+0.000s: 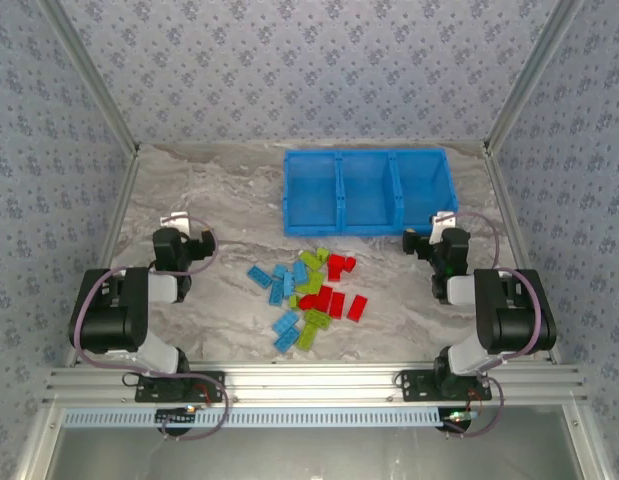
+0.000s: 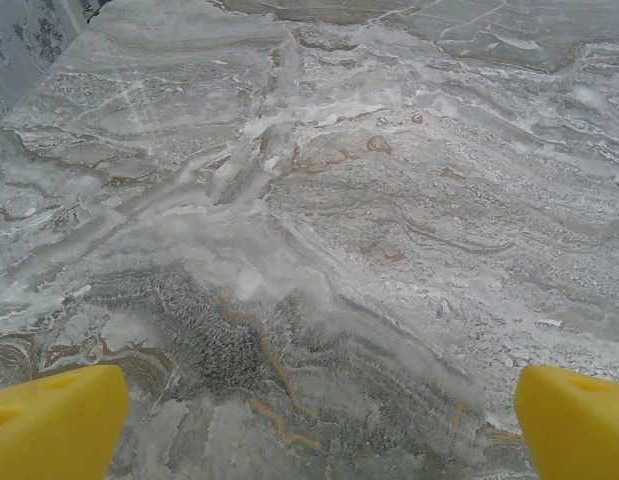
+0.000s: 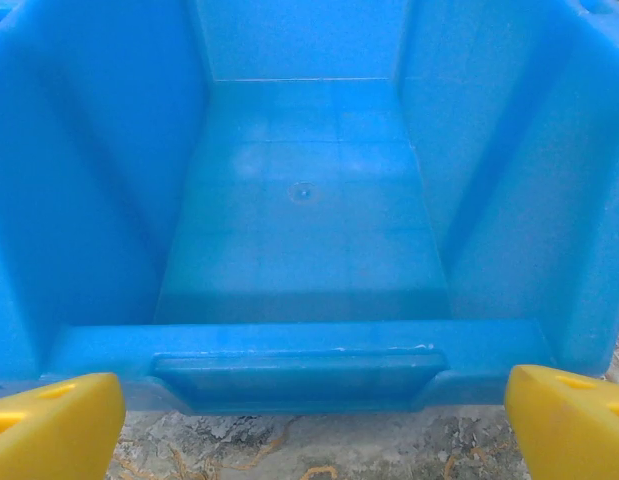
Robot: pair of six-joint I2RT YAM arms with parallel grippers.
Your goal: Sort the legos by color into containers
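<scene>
Two grippers wait wide open with nothing in them on the near half of the marble-patterned table (image 1: 219,190). The left gripper (image 1: 201,246) is toward the left edge, and its wrist view shows the left gripper (image 2: 314,425) over bare stone. The right gripper (image 1: 419,243) is toward the right edge. About twenty legos (image 1: 309,290) lie heaped between the two, nearer the front edge than the back: light blue on the left of the pile, lime green through the middle, red on the right, many touching or overlapping. Beyond them, toward the far right corner, sits the bright blue tray (image 1: 364,152), its three compartments showing no bricks. Seen from the wrist, the right gripper (image 3: 309,425) looks straight over the near wall of the tray (image 3: 299,365) into a bare compartment (image 3: 304,230), seemingly the right-hand one. Sorting appears not yet begun, so the step in hand looks like a first pick. It would go best on an outlying brick, such as a red one on the right arm's side of the pile. The jaws should close across the brick's narrow sides so neighbours are not dragged along. The brick should then be lifted clear of the tray wall before release, keeping one colour to each compartment.
</scene>
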